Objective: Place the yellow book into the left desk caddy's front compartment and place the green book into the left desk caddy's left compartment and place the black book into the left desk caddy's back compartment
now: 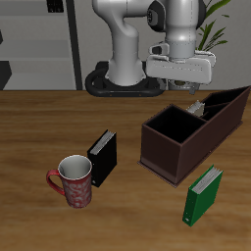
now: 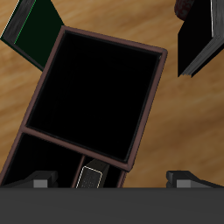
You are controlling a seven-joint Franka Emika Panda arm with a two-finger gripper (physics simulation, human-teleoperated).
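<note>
A: Any text, labels or numbers readable on your end?
B: None. I see plain covers on the books, the mug's pattern is just a blur, and the caddy is unmarked.

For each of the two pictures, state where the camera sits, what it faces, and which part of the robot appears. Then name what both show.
Exterior view: in front and above, facing the table; shows the arm and gripper over the desk caddy.
Wrist view: on the gripper, looking straight down into the caddy; fingertips show.
Shared: caddy, green book, black book.
</note>
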